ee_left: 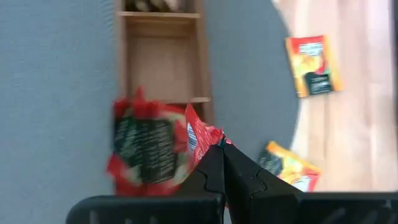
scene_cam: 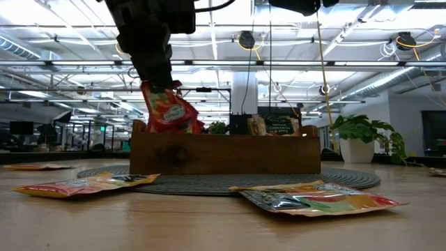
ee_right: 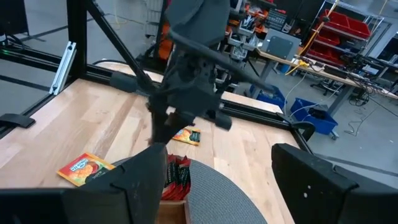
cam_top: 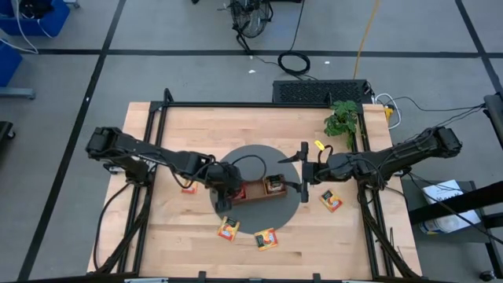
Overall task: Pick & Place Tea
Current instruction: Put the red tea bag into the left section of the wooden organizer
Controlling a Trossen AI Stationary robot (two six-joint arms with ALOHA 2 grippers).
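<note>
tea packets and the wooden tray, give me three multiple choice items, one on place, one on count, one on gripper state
1. Where is the red tea packet that the left gripper holds?
A. flat on the bare wood table
B. hanging over the left end of the brown wooden three-compartment tray
C. beside the potted green plant

2. How many orange-yellow tea packets lie on the light wooden table outside the round grey mat in the high view?
A. one
B. four
C. nine

3. How does the right gripper stand?
A. open and empty, at the tray's right end
B. shut on a packet
C. out of sight

Answers: 1 B, the low view shows the packet dangling above that end; 2 B, one left of the mat, two in front, one on the right; 3 A, its fingers stand wide apart with nothing between.
</note>
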